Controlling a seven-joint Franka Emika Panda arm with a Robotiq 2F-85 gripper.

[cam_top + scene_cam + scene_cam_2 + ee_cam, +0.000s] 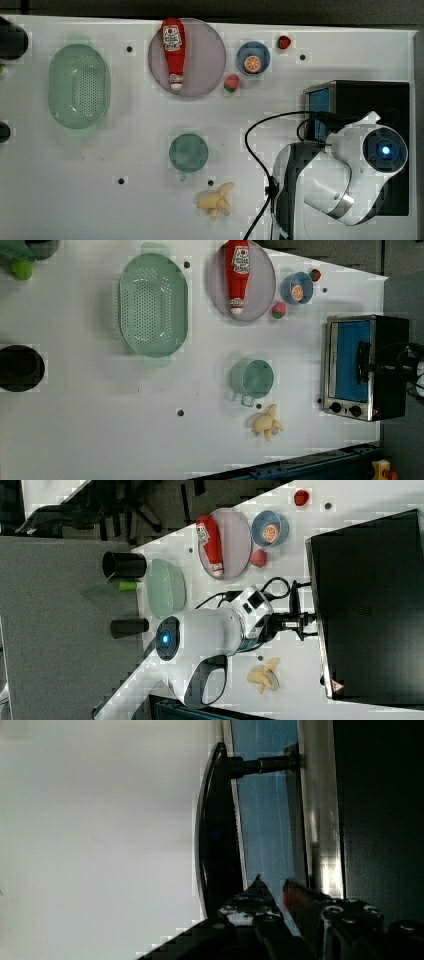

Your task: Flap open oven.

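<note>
We see the oven (362,367) at the left view's right edge of the white table (100,430), door closed, blue glass facing the table. Its dark bar handle (212,827) stands off the glass. The gripper (272,887) sits right at the handle (362,362); in the wrist view, fingertips (257,887) look slightly apart by the glass, gripping nothing we can confirm. Bananas (266,422) lie near the oven's knob end (345,409); the green cup (251,378) sits just beyond.

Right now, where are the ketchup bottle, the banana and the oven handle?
ketchup bottle (237,270): left view, red body.
banana (216,201): top view, middle of the bunch.
oven handle (212,835): wrist view, dark bar.
</note>
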